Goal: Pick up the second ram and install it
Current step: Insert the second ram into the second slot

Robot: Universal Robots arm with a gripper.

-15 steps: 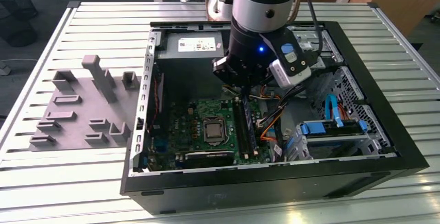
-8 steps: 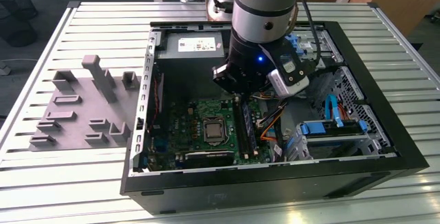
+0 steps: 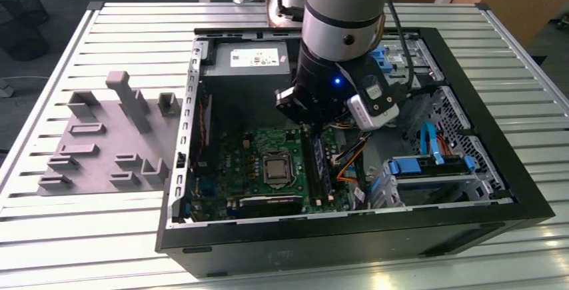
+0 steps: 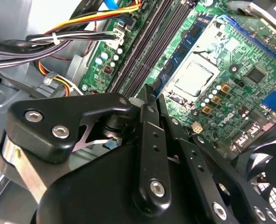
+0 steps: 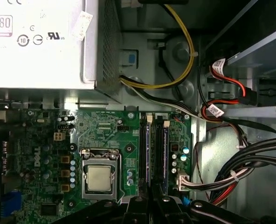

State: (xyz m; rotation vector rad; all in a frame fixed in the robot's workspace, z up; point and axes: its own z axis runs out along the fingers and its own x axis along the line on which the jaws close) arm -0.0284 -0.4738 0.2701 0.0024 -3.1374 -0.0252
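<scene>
Your tool (image 3: 311, 129) hangs directly over the RAM slots (image 5: 154, 154), the second ram (image 3: 321, 170) running lengthwise beneath it; its fingers are clamped.

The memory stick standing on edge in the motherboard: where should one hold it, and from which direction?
Hold the memory stick by its long top edge, near the middle, probably coming straight down: it stands thin and upright, so only its flat faces are free.

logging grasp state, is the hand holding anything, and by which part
Yes, most likely the memory stick, by its top edge: the hand sits over the long black memory slots, its fingers nearly shut.
</scene>
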